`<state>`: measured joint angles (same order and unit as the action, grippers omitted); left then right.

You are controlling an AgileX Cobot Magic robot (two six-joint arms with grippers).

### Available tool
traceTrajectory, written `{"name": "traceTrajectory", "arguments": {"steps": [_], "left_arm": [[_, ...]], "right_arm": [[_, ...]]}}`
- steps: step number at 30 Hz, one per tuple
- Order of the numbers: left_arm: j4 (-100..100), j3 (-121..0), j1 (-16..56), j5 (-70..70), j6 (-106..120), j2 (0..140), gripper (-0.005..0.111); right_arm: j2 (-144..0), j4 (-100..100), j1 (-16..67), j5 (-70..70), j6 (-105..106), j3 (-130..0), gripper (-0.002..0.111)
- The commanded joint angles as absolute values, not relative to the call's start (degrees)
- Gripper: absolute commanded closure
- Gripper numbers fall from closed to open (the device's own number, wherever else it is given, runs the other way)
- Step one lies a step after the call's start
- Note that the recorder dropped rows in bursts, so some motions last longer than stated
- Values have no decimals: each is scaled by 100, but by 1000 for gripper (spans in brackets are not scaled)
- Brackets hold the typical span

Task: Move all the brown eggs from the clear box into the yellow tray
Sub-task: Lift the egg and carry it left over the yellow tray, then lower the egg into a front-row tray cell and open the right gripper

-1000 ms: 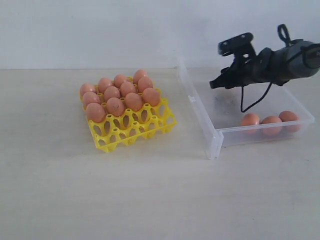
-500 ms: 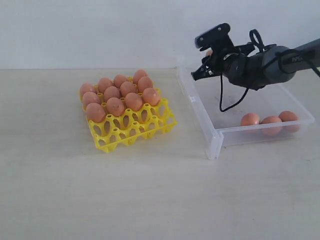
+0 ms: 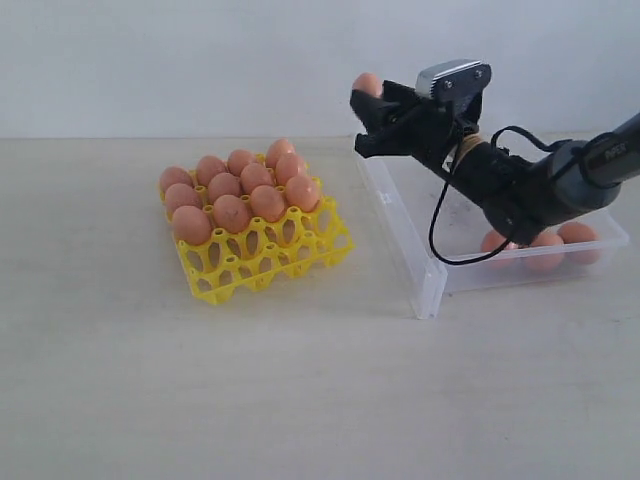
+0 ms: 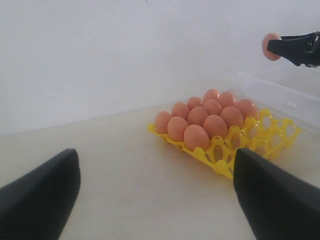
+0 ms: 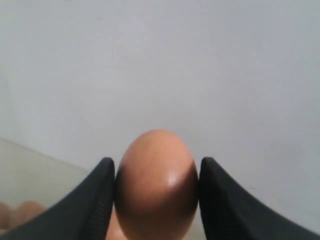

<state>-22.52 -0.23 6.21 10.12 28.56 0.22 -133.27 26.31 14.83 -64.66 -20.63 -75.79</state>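
Exterior view: your right gripper (image 3: pixel 368 95) is clamping one brown egg (image 3: pixel 367 82) above the clear box (image 3: pixel 400 235) edge; lower it gently into a free front cup of the yellow tray (image 3: pixel 270 262). Left wrist view: the left gripper (image 4: pixel 155 155) is hanging with its jaws apart. Right wrist view: the fingers (image 5: pixel 97 200) are pinching the egg centrally.
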Motion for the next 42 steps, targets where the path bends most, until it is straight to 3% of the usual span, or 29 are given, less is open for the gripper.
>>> {"name": "traceTrajectory", "arguments": {"steps": [1,17,21,29,42], "left_arm": [[-2290,0,659,1009,2811,0,29],[-2290,0,659,1009,2811,0,29],[-2290,0,659,1009,2811,0,29],[-2290,0,659,1009,2811,0,29],[-2290,0,659,1009,2811,0,29]], "right_arm": [[-13260,4426,1314,-6996,-3846,-7829,108],[-13270,7424,2574,-6996,-4749,-8010,108],[-13270,7431,2802,-6996,-4706,-8010,108],[-13270,6326,3021,-5625,-4142,-8010,108],[-13850,6531,3046,-5465,-4961,-8527,108]]}}
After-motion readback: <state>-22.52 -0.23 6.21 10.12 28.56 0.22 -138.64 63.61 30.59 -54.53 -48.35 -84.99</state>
